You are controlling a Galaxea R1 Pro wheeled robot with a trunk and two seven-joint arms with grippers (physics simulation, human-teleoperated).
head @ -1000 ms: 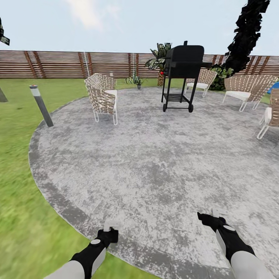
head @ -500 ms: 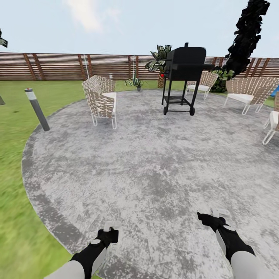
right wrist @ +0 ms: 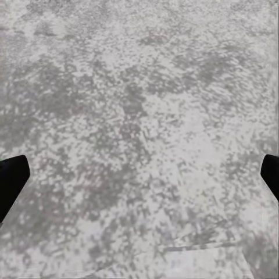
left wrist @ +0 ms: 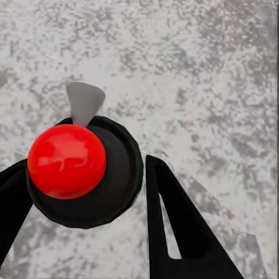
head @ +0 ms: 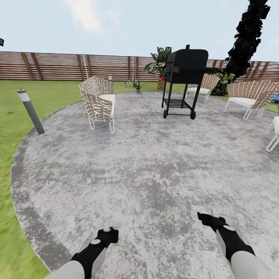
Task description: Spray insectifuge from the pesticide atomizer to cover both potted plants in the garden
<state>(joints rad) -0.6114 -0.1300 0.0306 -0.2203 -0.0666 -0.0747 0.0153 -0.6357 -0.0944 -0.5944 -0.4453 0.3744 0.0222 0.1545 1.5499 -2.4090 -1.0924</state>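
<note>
The garden [head: 11, 128] lies all around: lawn from 7 to 10 o'clock and a slatted fence [head: 66, 66] across the far side. The robot stands on a round grey paved patch [head: 155, 162] that takes up most of the head view.

Since a second ago the whole view has shifted. The patch's curved edge and the grass have slid toward 7 o'clock, and the short bollard [head: 30, 111] now sits further toward 9. That is the camera moving, not the things.

Both arms keep their places low in the head view, the left hand [head: 111, 224] at 7 o'clock and the right hand [head: 211, 215] at 5. The right hand is spread wide: in its wrist view the dark fingers [right wrist: 11, 177] show at opposite edges with bare paving between them. In the left wrist view a red ball [left wrist: 67, 161] sits in a black round cup [left wrist: 119, 174] with a grey tab [left wrist: 85, 102], between the black fingers [left wrist: 168, 215]. I cannot tell whether that hand grips it.

Further out, a woven chair [head: 97, 101] stands at 11 o'clock and a black grill [head: 186, 66] at 1. A palm [head: 159, 62] and a small spiky plant [head: 134, 82] are near the fence, and a dark tree [head: 248, 35] stands at 2 with more chairs [head: 250, 93] near it
</note>
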